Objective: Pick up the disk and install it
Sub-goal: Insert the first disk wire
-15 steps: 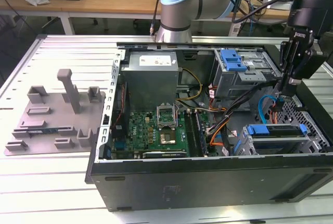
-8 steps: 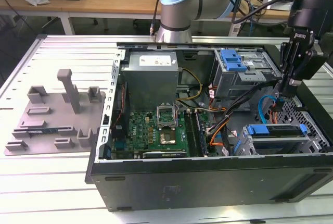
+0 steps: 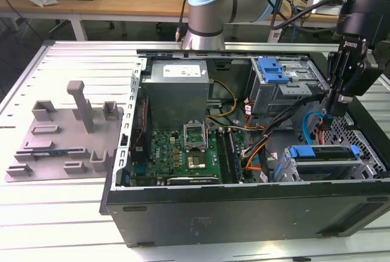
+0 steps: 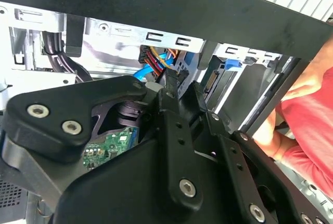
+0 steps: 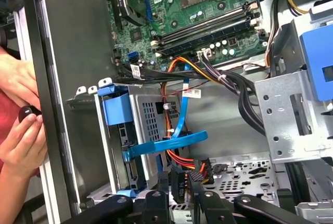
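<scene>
The disk (image 3: 322, 154), grey with a blue frame, lies in the lower drive cage (image 3: 365, 161) at the exterior view's right of the open computer case (image 3: 244, 210). Its blue frame end (image 5: 115, 108) also shows in the first wrist view. My gripper (image 3: 332, 113) reaches down into the case just behind that cage. In both wrist views its fingers (image 5: 162, 195) are shut on a black cable plug (image 5: 178, 182) (image 4: 174, 79) with red, orange and yellow wires beside it.
A blue flat cable (image 5: 166, 143) crosses beside the cage. The motherboard (image 3: 183, 152), a grey metal box with a white sticker (image 3: 177, 91) and an upper cage with a blue clip (image 3: 271, 70) fill the case. A person's hand (image 5: 21, 130) rests outside the case wall. A grey fixture plate (image 3: 61, 134) lies at the exterior view's left.
</scene>
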